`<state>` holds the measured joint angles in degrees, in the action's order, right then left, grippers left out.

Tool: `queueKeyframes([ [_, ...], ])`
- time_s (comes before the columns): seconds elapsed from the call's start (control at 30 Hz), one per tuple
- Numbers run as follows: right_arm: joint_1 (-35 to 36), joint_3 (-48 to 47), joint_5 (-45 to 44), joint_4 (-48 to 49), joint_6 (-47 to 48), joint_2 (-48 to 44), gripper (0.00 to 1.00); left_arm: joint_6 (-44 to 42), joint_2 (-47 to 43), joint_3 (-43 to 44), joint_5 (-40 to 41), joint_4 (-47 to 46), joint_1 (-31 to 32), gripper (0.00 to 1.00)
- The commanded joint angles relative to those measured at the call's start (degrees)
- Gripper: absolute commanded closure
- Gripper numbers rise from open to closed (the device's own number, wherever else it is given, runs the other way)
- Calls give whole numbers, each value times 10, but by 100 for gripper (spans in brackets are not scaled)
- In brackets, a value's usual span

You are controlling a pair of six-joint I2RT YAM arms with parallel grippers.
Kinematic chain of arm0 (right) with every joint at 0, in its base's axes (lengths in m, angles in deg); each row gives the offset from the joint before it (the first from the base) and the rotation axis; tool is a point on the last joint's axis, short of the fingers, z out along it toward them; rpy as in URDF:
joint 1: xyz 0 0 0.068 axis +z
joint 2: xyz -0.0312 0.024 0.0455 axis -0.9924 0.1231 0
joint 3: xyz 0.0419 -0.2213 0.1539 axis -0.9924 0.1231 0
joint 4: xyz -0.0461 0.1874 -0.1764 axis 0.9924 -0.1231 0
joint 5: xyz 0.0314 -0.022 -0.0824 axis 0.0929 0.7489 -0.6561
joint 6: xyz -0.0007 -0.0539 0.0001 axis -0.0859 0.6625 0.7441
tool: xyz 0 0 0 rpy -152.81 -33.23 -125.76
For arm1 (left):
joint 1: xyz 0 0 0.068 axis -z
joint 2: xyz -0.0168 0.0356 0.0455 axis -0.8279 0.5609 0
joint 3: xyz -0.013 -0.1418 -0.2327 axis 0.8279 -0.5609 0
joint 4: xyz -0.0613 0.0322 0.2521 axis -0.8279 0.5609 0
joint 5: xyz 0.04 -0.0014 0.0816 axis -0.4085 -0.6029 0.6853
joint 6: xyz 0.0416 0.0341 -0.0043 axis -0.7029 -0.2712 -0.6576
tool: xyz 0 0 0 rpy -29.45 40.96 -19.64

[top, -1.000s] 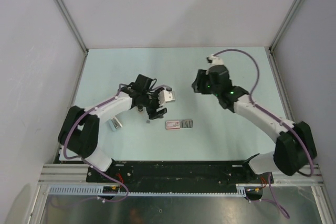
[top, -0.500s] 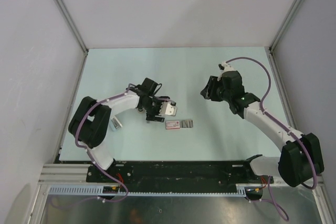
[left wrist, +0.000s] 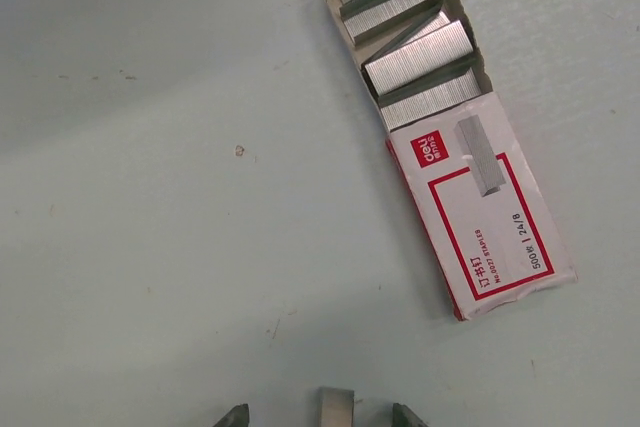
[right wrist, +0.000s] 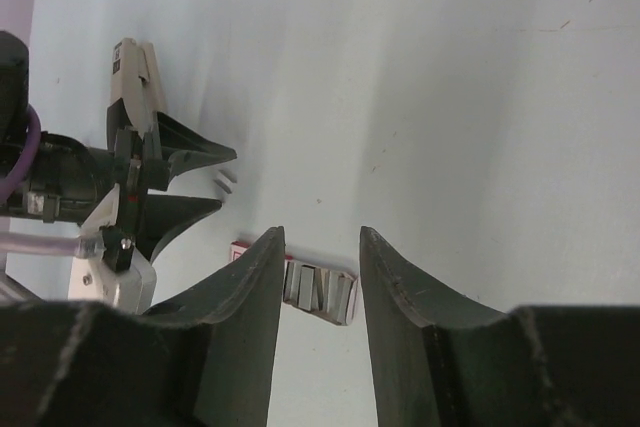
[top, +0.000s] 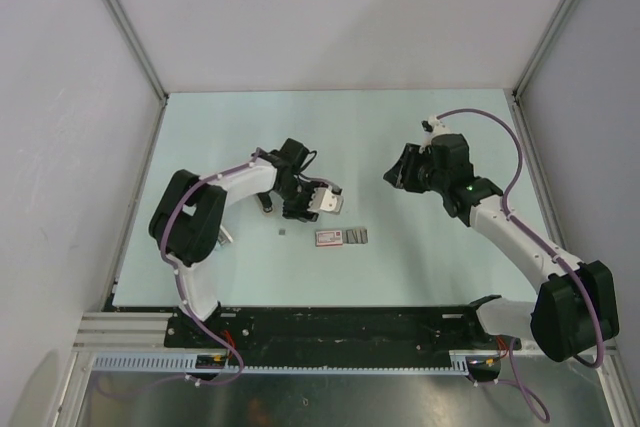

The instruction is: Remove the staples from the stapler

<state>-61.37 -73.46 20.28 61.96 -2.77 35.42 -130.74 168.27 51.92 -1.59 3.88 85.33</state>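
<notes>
A small dark elongated object (top: 266, 202) beside my left wrist looks like the stapler, but it is too small to be sure. My left gripper (top: 322, 205) is low over the table just above-left of the staple box. In the left wrist view it (left wrist: 320, 415) is open, with a short silvery staple strip (left wrist: 337, 407) lying between the fingertips, untouched. The right wrist view shows small strips (right wrist: 225, 179) there too. My right gripper (top: 395, 175) hangs open and empty; in its view it (right wrist: 315, 247) frames the box from afar.
A red-and-white staple box (top: 340, 237) lies open with several staple strips in it (left wrist: 415, 42). A tiny speck (top: 283, 232) lies left of it. A small silver object (top: 222, 239) is partly hidden by the left arm. Grey walls enclose the table.
My left gripper has come down, closer to the table, and its elbow has swung in. My right gripper drew back to the right, then held.
</notes>
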Motion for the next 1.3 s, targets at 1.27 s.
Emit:
queueKeyframes([
  [1.27, -3, 6, 29, 16, -13, 10, 62, 20, 91, 113, 5, 143, 17, 66],
])
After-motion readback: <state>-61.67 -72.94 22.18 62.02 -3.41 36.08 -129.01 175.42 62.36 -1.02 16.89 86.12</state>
